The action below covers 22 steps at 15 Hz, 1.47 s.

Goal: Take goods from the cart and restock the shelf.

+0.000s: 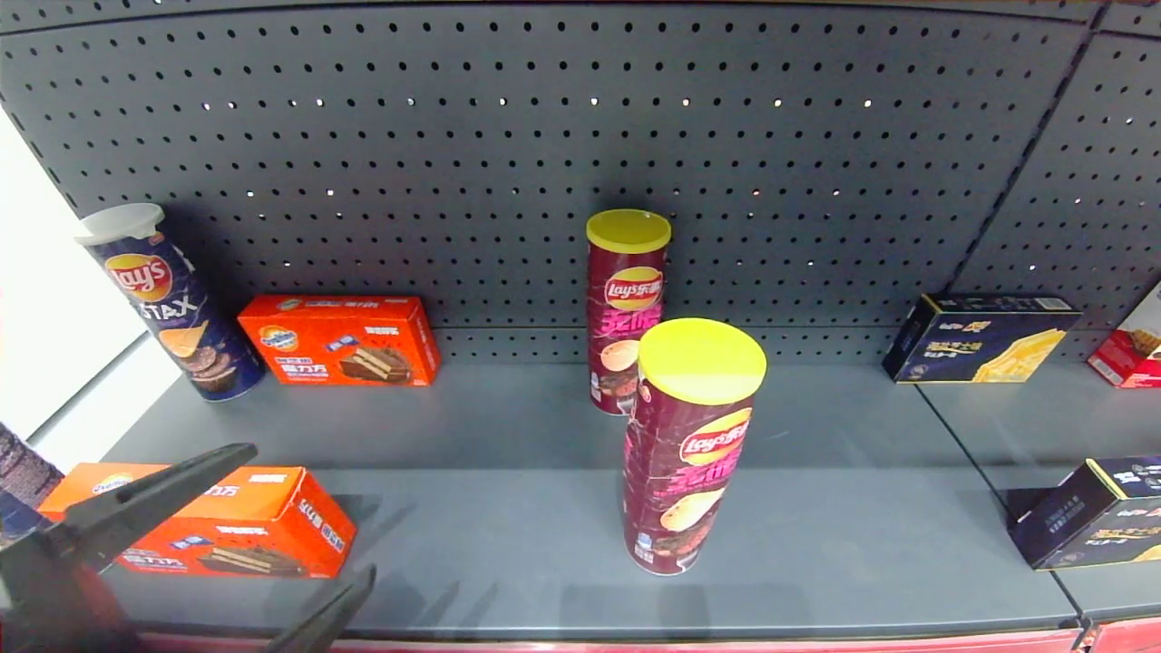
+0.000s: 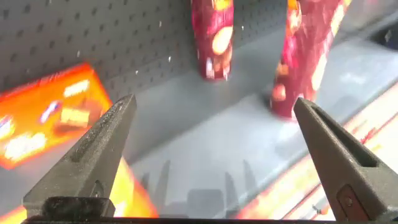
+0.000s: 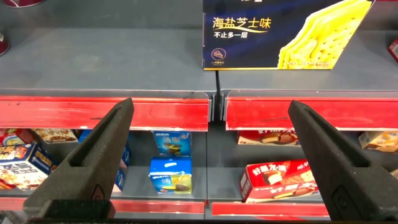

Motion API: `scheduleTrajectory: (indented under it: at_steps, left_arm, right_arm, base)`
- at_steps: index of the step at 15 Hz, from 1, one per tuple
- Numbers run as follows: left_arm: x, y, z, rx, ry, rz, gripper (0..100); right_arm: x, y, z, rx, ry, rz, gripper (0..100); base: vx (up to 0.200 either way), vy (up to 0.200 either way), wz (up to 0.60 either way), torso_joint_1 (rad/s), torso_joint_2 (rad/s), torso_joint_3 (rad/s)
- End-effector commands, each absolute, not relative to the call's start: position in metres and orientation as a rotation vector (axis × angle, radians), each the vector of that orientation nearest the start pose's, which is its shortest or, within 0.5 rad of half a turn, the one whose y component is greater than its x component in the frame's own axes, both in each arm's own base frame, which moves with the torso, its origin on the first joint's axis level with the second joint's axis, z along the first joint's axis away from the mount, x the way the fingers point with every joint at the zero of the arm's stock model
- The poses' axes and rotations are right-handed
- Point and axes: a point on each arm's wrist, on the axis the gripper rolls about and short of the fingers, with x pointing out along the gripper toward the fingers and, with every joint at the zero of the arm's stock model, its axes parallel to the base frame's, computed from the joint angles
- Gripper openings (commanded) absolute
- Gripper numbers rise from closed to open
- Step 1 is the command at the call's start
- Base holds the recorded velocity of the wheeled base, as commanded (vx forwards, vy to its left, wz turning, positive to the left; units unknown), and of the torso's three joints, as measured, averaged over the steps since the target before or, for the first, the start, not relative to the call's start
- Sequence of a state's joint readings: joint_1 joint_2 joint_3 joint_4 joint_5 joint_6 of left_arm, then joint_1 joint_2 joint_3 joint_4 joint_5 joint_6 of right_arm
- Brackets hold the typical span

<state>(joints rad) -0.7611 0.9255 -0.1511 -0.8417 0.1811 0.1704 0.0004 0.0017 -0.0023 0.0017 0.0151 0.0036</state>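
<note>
Maroon, yellow-lidded front can (image 1: 689, 453) stands on the shelf (image 1: 508, 508), 5 o'clock from back can (image 1: 626, 308); left gripper (image 1: 308, 510) and right gripper (image 3: 210, 106) both spread wide.

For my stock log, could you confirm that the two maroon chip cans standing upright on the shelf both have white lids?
Not quite: the head view shows yellow lids, not white, on the front maroon chip can and the rear maroon chip can; both do stand upright on the shelf.
</note>
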Motion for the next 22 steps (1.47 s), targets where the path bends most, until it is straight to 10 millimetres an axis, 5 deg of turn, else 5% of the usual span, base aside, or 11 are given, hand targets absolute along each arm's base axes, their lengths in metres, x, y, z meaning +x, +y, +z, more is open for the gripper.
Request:
scheduleTrajectory:
  at_steps: [1,8,14,22]
  left_arm:
    - [0.051,-0.036,0.159,0.120,-0.159,-0.495,100]
    - [0.016,-0.007,0.130,0.145,-0.139,-0.409,100]
    - [-0.022,-0.002,0.084,0.166,-0.075,-0.069,100]
    - [-0.023,-0.003,0.083,0.113,-0.080,-0.139,100]
  right_arm:
    - [-0.023,0.000,0.076,0.005,0.000,0.015,100]
    - [-0.023,0.000,0.076,0.003,0.000,0.017,100]
    - [-0.023,0.000,0.076,0.005,0.002,0.015,100]
    - [-0.023,0.000,0.076,0.005,0.000,0.017,100]
  base:
    - [0.000,0.000,0.00,0.000,0.00,0.000]
    - [0.000,0.000,0.00,0.000,0.00,0.000]
    - [0.000,0.000,0.00,0.000,0.00,0.000]
    - [0.000,0.000,0.00,0.000,0.00,0.000]
